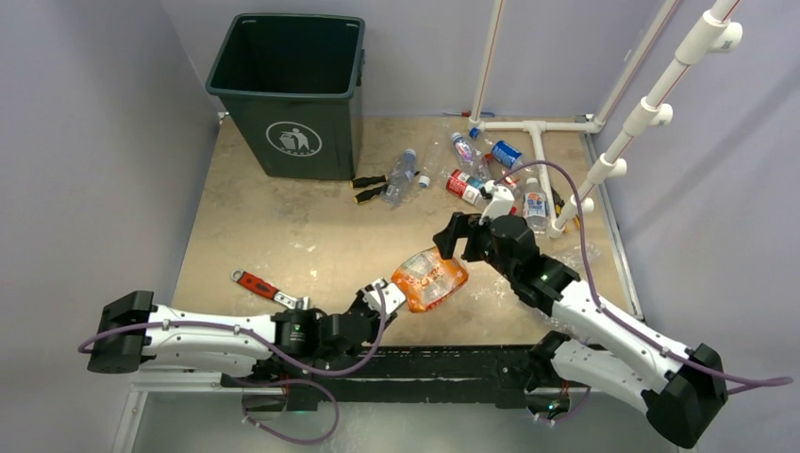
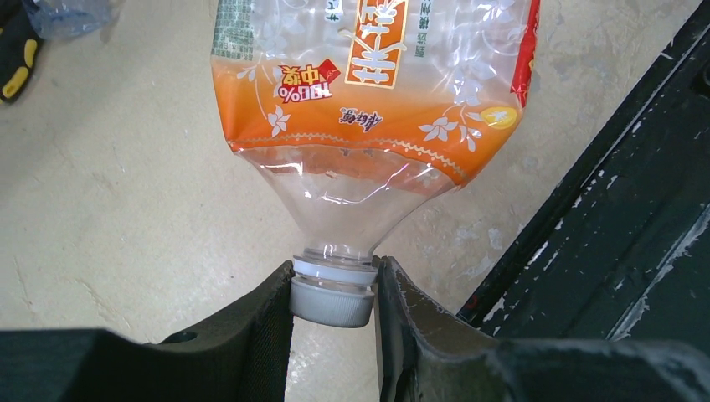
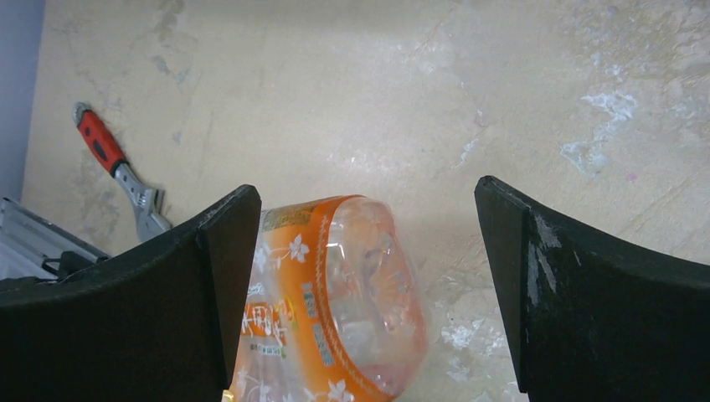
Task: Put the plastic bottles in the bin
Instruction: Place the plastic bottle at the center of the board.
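Left gripper (image 2: 333,289): nearly closed, pinching the white cap (image 2: 332,303) of the orange bottle (image 2: 368,109). The neck is the stiff, narrow part, so it probably gives a surer hold than the crushed body would.
Orange bottle: clear and crumpled, and it looks empty. It is held near the front edge of the table (image 1: 283,236), base pointing toward the right arm. Whether the body rests on the table cannot be told.
Right gripper (image 3: 366,201): jaws spread wide and holding nothing. One finger stands on either side of the bottle's base, apparently ready for a handover or a second hold on the wide body.
Bin (image 1: 311,132): upright at the far left with its mouth open, well apart from the held bottle. Its dark inside shows no contents.
Loose bottles (image 1: 472,175): scattered at the far right by the white pipe frame (image 1: 538,142). One more lies beside the screwdrivers (image 1: 370,187), near the bin.
Wrench (image 1: 257,286): lies near the left arm, off the likely route to the bin.
Step in hand: the carry to the bin looks not yet begun, and most bottles remain out.
Risk: a grip on the cap alone may let the bottle swing or slip.
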`<state>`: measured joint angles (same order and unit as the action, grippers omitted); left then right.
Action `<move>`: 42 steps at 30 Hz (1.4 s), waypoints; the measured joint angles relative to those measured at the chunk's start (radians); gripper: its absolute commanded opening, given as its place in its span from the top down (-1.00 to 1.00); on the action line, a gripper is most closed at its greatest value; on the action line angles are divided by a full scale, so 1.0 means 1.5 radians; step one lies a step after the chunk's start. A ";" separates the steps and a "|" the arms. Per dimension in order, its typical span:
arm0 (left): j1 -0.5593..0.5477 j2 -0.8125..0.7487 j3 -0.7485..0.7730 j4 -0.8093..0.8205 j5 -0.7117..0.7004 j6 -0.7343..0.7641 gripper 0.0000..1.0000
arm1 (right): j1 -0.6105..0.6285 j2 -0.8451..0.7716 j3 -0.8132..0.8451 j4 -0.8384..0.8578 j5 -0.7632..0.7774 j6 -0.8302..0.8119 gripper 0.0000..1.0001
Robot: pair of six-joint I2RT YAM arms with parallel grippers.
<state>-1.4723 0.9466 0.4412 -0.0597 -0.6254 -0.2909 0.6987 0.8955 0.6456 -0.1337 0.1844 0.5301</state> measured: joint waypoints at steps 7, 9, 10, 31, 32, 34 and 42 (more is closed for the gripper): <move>-0.001 0.117 0.031 0.039 -0.028 0.039 0.94 | -0.018 0.106 0.000 0.055 -0.010 0.006 -0.98; -0.001 0.152 0.031 0.047 -0.033 0.040 0.83 | -0.030 0.144 0.000 0.083 -0.015 0.009 -0.98; -0.001 0.167 0.031 0.049 -0.035 0.039 0.62 | -0.036 0.163 0.000 0.096 -0.016 0.010 -0.98; -0.001 -0.018 0.018 0.073 -0.060 -0.105 -0.82 | -0.061 0.315 -0.010 0.217 -0.084 0.020 -0.96; -0.001 -0.031 0.013 0.084 -0.036 -0.117 -0.77 | -0.061 0.320 -0.010 0.222 -0.086 0.021 -0.96; -0.001 -0.027 0.011 0.099 0.020 -0.138 -0.64 | -0.061 0.331 -0.010 0.231 -0.087 0.023 -0.96; -0.066 0.240 0.034 0.123 0.167 -0.179 0.05 | -0.062 0.416 0.029 0.250 -0.102 0.030 -0.81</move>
<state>-1.5707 1.3060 0.4915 0.1253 -0.3752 -0.5598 0.6064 1.5200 0.6891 0.2413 0.0315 0.5755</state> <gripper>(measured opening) 0.567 0.939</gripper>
